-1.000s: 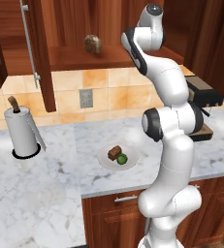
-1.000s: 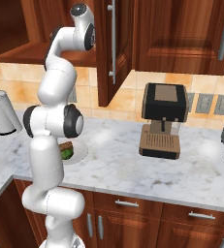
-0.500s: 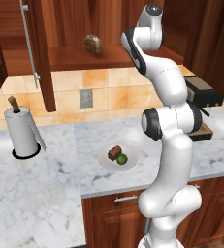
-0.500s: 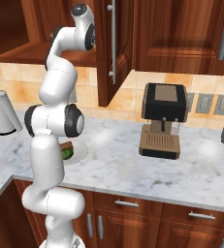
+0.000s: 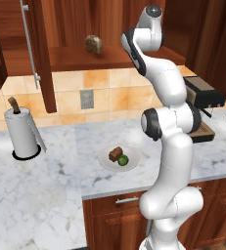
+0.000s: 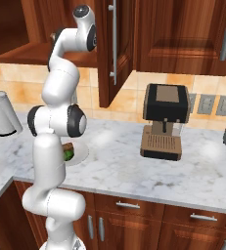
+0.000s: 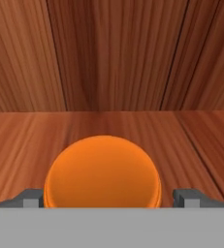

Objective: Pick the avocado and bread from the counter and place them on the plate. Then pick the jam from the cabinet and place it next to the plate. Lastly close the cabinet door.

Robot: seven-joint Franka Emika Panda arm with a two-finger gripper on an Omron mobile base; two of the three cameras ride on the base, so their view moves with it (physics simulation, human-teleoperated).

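Looking decent so far: avocado [image 5: 123,159] and bread [image 5: 116,154] both sit on the plate [image 5: 104,161]. Gripper [image 7: 111,197] is wide open, straddling the jam [image 7: 103,172] on the cabinet [image 7: 108,53] shelf, nothing gripped yet. Cabinet door [image 5: 40,53] hangs open.

The arm [image 5: 170,146] is glossy white, built of rounded tubular segments with dark grey disc caps at the joints, one large at the elbow, one small at the top. Its bulbous white base swells below. The finger tips [image 7: 28,197] look dark grey, blocky, perhaps ridged.
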